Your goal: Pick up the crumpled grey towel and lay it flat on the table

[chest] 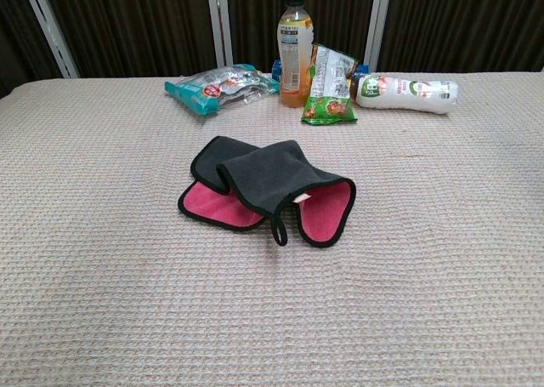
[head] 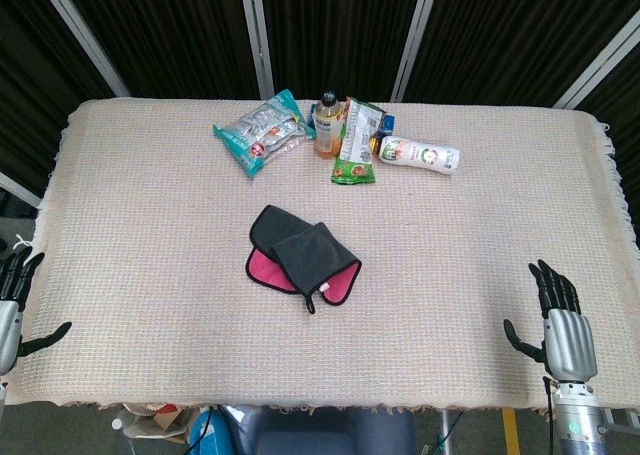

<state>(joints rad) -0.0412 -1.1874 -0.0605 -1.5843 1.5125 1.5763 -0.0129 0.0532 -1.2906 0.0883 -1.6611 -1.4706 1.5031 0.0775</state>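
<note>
Both hands, left (head: 12,305) & right (head: 562,327), fingers spread & empty, show in head view only; towel (head: 302,255) untouched.

Towel (chest: 265,176): matt grey cloth, pink fleecy underside, black bound edging. Table cover (chest: 102,302): coarse woven beige fabric. Behind the towel, glossy foil packets (chest: 219,87) and smooth plastic bottles (chest: 294,38) lay.

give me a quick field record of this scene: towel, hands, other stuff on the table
towel: grey towel with pink inner side, folded over itself, mid-table, not held
left hand: left hand at the table's near left edge, fingers apart, holding nothing
right hand: right hand at the near right edge, fingers apart, holding nothing
far side: snack bag, upright orange drink bottle, green packet, white bottle lying down
task: not started
</note>
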